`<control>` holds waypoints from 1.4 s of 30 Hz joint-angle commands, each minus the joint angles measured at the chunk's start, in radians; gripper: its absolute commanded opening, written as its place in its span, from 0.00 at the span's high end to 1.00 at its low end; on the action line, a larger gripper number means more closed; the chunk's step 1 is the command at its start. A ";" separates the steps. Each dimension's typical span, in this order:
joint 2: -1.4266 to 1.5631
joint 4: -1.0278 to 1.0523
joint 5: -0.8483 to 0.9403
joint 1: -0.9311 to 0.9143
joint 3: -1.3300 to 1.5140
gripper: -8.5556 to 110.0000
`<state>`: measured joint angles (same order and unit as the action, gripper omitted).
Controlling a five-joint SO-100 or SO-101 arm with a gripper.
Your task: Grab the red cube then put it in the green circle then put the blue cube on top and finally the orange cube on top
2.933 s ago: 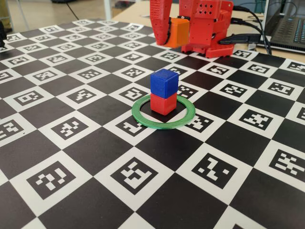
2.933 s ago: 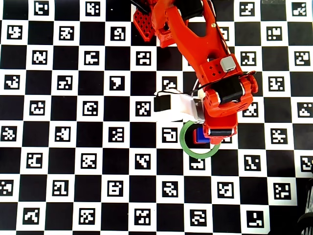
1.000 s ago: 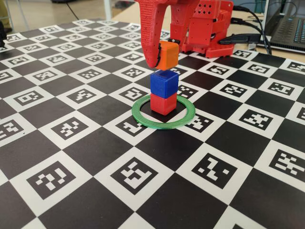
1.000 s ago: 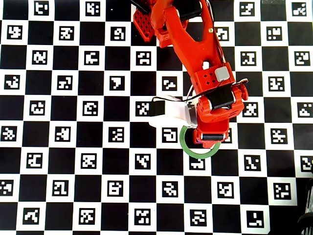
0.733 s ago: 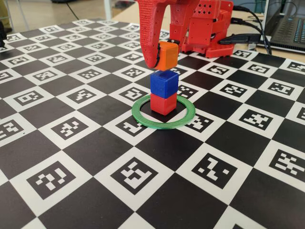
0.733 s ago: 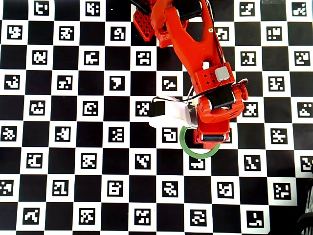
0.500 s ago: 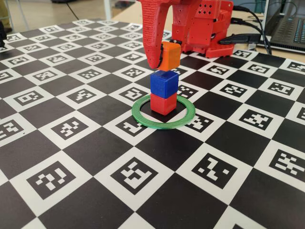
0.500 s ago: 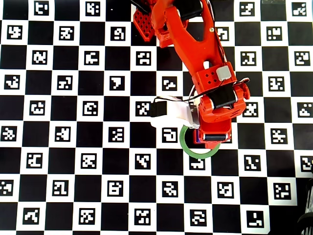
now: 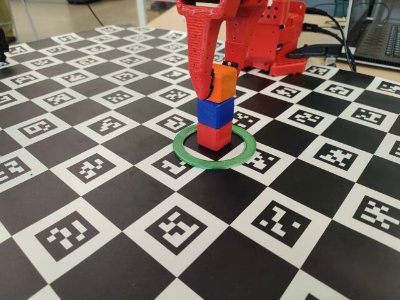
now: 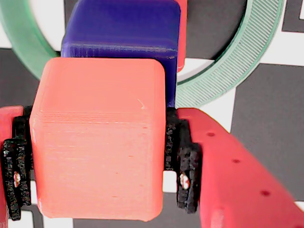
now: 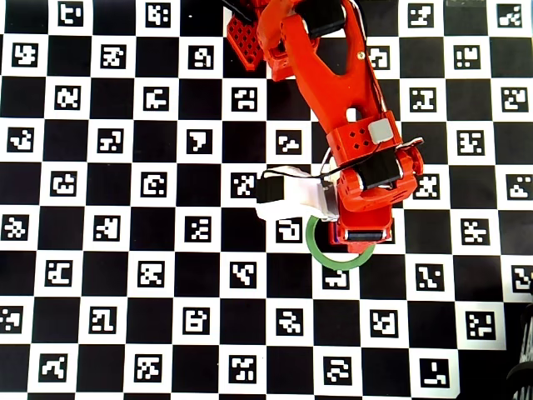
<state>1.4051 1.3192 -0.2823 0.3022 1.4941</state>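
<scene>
Your fingers (image 10: 190,161) are clamped on the orange cube (image 9: 222,82), which sits on the blue cube (image 9: 215,112). That one rests on the red cube (image 9: 214,136), inside the green circle (image 9: 187,153) on the checkered counter (image 9: 94,206). From overhead, your arm (image 11: 350,125) hides the stack.

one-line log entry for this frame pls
phase: final stack | claw: shut on orange cube | orange cube: resting on blue cube | blue cube: on red cube | red cube: inside green ring | release: pending
</scene>
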 commanded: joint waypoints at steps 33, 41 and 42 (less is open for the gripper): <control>0.077 0.025 0.034 0.002 -0.002 0.59; 0.087 0.028 0.023 0.005 -0.002 0.53; 0.094 0.029 0.021 0.003 -0.002 0.53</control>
<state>1.4051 1.3422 -0.2516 0.2976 1.4972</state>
